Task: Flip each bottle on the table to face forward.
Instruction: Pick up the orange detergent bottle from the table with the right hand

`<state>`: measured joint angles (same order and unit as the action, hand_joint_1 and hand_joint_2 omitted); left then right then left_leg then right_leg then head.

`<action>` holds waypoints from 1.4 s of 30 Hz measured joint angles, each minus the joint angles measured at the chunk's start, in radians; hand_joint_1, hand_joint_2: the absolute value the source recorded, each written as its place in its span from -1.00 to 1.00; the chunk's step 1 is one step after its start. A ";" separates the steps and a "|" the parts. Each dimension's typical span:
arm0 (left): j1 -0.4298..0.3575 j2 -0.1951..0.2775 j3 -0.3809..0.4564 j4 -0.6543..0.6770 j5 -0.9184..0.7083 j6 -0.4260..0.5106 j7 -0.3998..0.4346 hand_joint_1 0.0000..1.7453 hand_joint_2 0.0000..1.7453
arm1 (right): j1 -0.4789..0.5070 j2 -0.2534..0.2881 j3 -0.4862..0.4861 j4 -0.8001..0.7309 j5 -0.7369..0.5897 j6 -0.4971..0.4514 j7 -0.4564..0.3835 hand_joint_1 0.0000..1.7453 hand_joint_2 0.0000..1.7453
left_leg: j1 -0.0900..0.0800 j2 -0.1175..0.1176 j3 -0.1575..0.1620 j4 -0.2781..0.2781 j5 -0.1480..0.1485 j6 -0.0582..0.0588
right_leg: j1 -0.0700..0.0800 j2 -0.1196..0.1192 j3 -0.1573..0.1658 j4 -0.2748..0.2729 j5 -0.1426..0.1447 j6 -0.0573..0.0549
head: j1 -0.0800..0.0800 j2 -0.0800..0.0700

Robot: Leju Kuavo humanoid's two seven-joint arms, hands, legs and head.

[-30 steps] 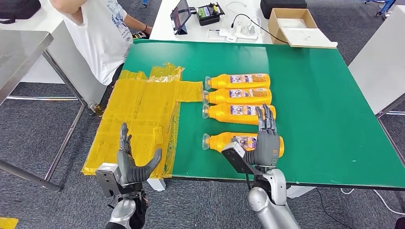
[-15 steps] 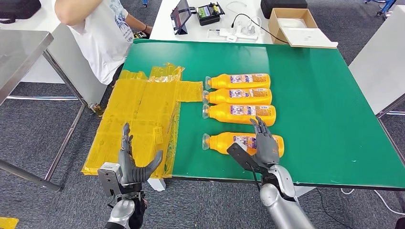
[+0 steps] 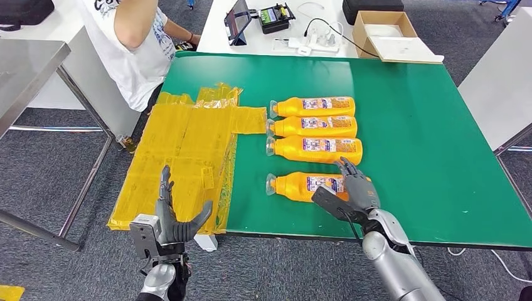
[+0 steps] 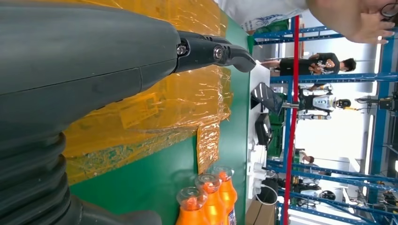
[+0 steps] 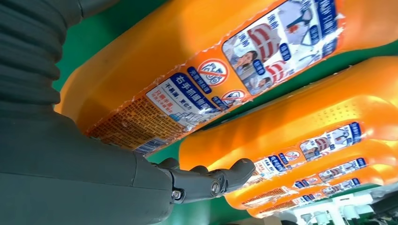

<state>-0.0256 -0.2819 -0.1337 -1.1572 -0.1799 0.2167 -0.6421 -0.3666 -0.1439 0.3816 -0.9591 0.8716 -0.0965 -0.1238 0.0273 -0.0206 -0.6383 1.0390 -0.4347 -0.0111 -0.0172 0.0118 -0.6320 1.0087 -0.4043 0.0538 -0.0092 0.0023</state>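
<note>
Several orange bottles lie on their sides on the green table (image 3: 426, 138), caps to the left. Three lie close together: far (image 3: 313, 106), middle (image 3: 313, 126) and near (image 3: 317, 149). A fourth bottle (image 3: 298, 186) lies apart, nearer the front edge, label up. My right hand (image 3: 356, 191) lies at this bottle's base end, fingers stretched along it without gripping. In the right wrist view the fingers (image 5: 211, 180) reach between the labelled bottle (image 5: 211, 56) and the one beyond it (image 5: 305, 126). My left hand (image 3: 172, 216) hovers with fingers apart and holds nothing, at the front left over yellow film.
Crinkled yellow plastic film (image 3: 188, 150) covers the table's left part and hangs over its front edge. A person in a white shirt (image 3: 135, 50) stands at the far left corner. Behind, a white table carries a cardboard box (image 3: 386, 34) and electronics (image 3: 263, 19).
My right hand has come down from above the nearest bottle to its base end. The person has raised an arm.
</note>
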 joint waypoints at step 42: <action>-0.054 0.006 0.032 0.107 0.019 0.009 -0.016 -1.00 1.00 | -0.246 -0.098 0.258 0.234 -0.117 0.161 0.034 0.71 1.00 | 0.000 0.000 0.004 0.000 0.000 0.000 | 0.000 0.000 0.003 0.000 0.001 0.000 | 0.000 0.000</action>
<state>-0.0792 -0.2762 -0.1015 -1.0500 -0.1611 0.2258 -0.6582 -0.6121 -0.2420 0.6399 -0.7248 0.7543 0.0648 -0.0901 0.0271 -0.0203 -0.6345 1.0392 -0.4344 -0.0110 -0.0173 0.0121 -0.6288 1.0087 -0.4038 0.0542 -0.0090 0.0023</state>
